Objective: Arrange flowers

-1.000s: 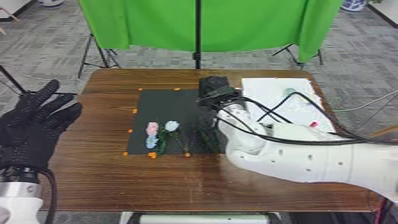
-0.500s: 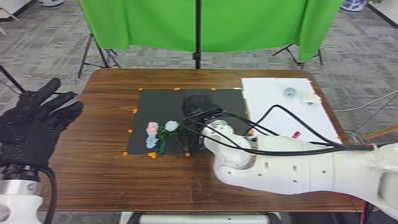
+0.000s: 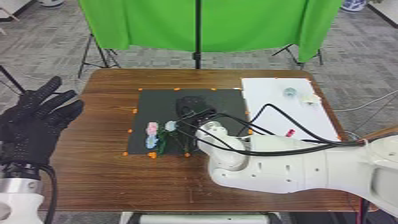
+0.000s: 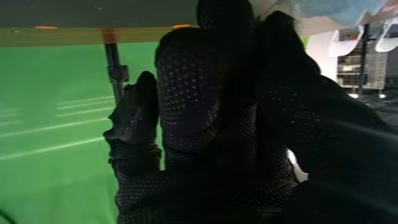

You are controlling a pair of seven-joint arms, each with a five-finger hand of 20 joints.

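Right hand (image 3: 190, 104): poised above the black mat (image 3: 156, 106), narrow in the right wrist view, its fingers curled and close together; whether a stem lies between thumb and fingers cannot be told.
Flowers: a pink flower (image 3: 152, 128), a blue flower (image 3: 152, 141) and a white flower (image 3: 171, 126) lie at the near left part of the mat, the white one nearest the glove.
Petals: pale shapes (image 4: 342, 7) beyond the thumb in the right wrist view look like petals, though the glove covers much of them.
Left hand (image 3: 34, 120): relaxed and open, beside the wooden table (image 3: 93, 175).
White sheet (image 3: 266, 90): right of the mat, with a small red item (image 3: 290, 133) on it.
Step in hand: probably placing or collecting a stem for the arrangement.
Stems: best taken low and squarely, with a light pinch, then lifted straight up to keep neighbors from tangling; blooms would crush under a hard grip.
Black cables (image 3: 282, 152): looped along the right arm, they could brush the white bloom, so a high, slow approach suits.
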